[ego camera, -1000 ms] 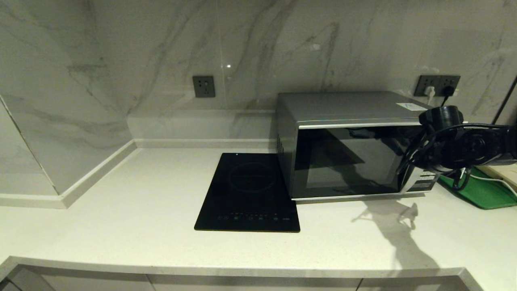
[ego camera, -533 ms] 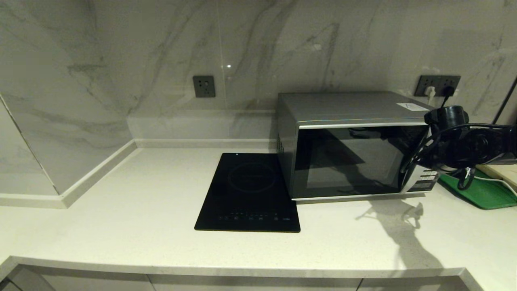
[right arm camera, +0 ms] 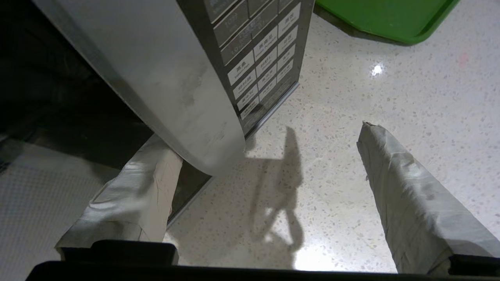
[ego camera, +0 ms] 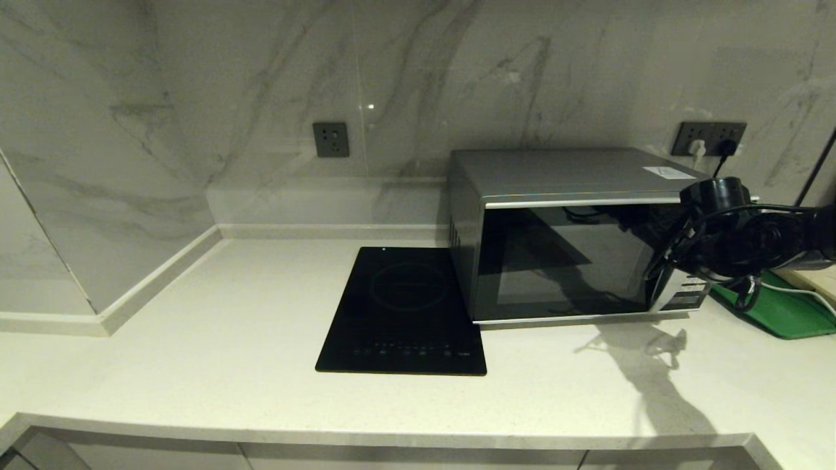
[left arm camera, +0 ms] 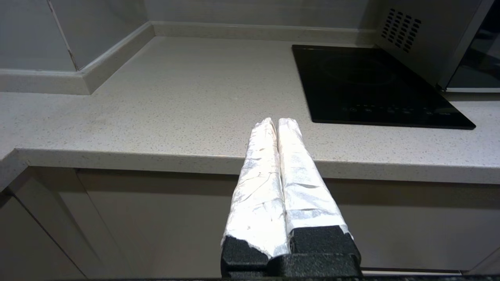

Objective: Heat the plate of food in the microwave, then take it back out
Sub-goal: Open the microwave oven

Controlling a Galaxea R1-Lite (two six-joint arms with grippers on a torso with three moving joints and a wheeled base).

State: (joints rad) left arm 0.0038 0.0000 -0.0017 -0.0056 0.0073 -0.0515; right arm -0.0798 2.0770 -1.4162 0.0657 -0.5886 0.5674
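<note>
Standing on the pale speckled counter [ego camera: 196, 365], against the marble wall: boxy silver-grey microwave [ego camera: 562, 228], dark glass door shut, long axis running left to right, door facing the robot. Just left of it, flat black cooktop [ego camera: 401, 313]. On the panel, rows of white button labels, too small to read. Right gripper [right arm camera: 265, 187] at the curved silver handle [right arm camera: 156, 78], fingers [right arm camera: 410, 203] spread wide, one behind its lower end. Left gripper [left arm camera: 277, 125] parked at the counter edge, fingers pressed together. Green tray [ego camera: 777, 313] right of the microwave.

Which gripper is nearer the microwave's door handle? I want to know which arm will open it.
Right. The right gripper stands open at the microwave, one finger behind the curved door handle. The left gripper is shut, above the counter's front edge, well away from it.
</note>
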